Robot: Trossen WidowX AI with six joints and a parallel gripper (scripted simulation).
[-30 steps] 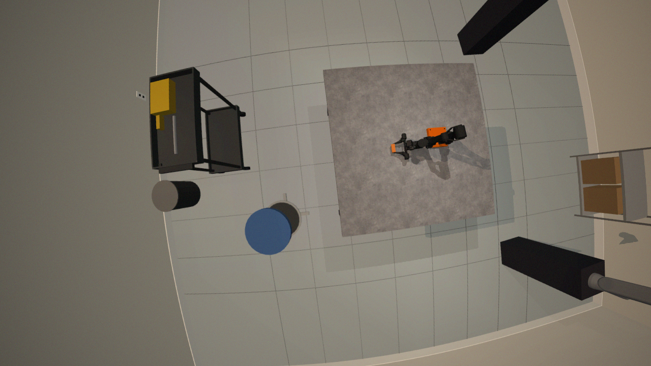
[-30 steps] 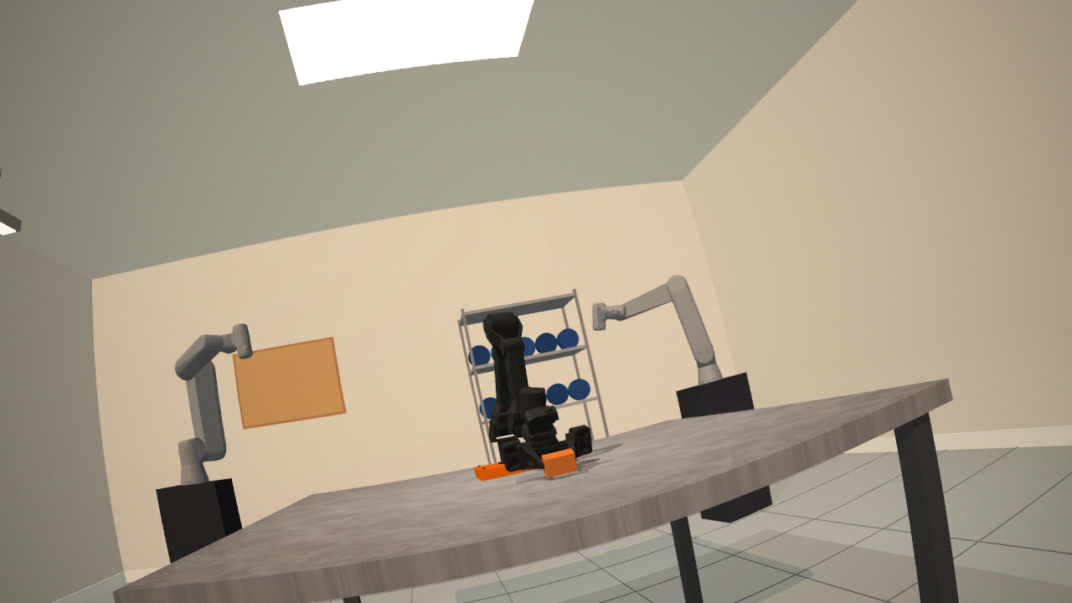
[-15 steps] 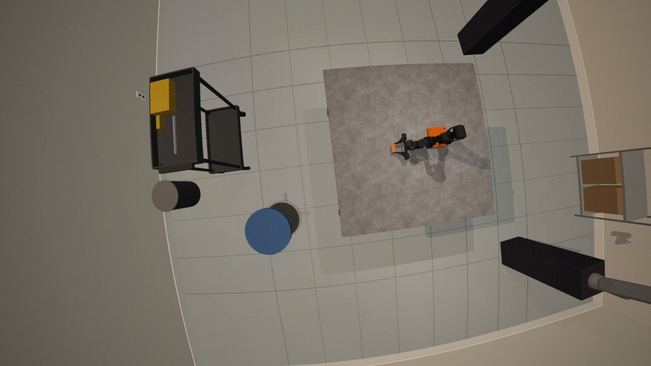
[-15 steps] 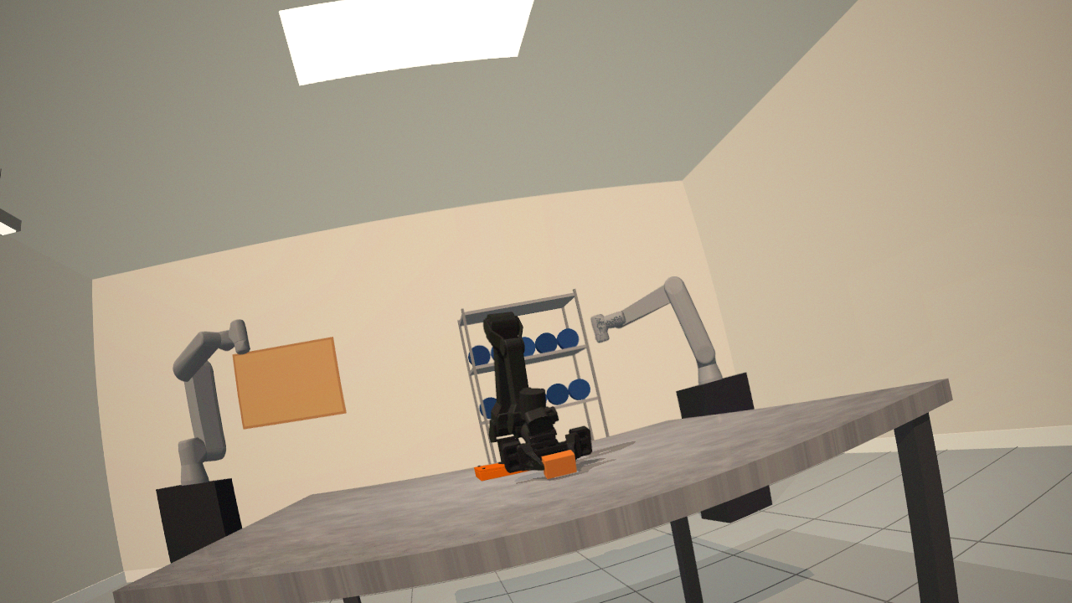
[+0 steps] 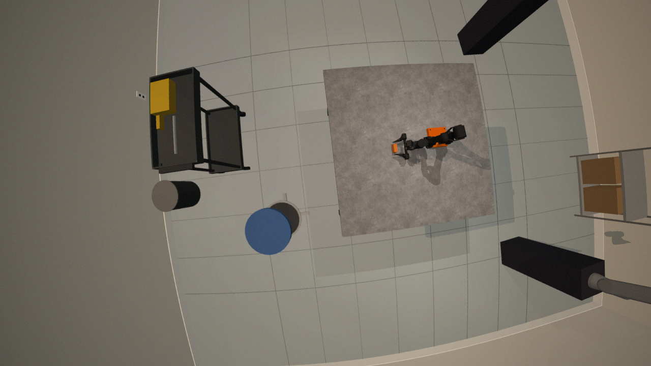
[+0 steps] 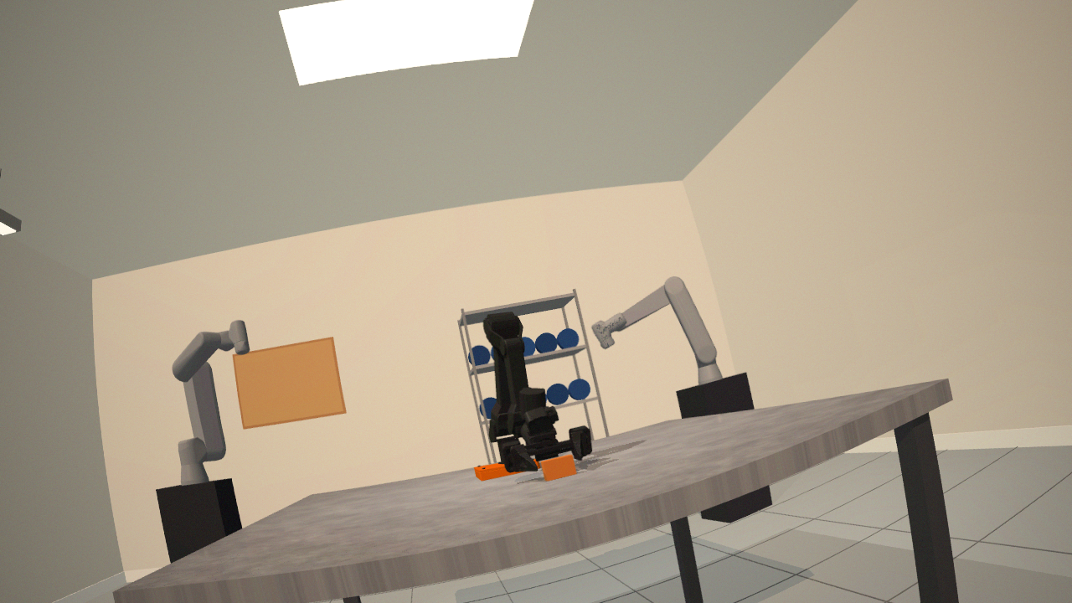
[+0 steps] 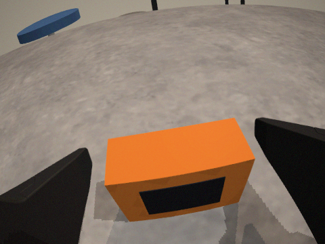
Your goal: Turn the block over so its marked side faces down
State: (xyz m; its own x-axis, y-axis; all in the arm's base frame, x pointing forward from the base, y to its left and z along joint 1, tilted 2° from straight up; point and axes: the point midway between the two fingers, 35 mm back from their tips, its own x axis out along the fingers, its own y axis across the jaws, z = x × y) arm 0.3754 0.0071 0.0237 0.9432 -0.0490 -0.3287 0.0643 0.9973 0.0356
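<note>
Table [image 6: 749,450]: square grey mottled top on dark legs, standing on a tiled floor.

Arm [image 6: 513,374]: black, jointed, mounted on an orange base [image 5: 434,132] toward one side of the table top, bent over and reaching down to the surface.

Gripper [image 7: 181,213]: fingers spread wide and released, gripping nothing. In the wrist view the two black fingers stand either side of the block with a visible gap on each side, touching neither face.

Block [image 7: 178,165]: orange, box-shaped, sitting on the table between the open fingers. A dark rectangular mark [image 7: 183,194] sits on the face turned toward the wrist camera; the plain orange face beside it is turned upward. Whether the block lies flat or is tipped cannot be told for certain. In the top view the block [image 5: 394,148] shows as a small orange patch at the gripper's tip, near the middle of the table.
</note>
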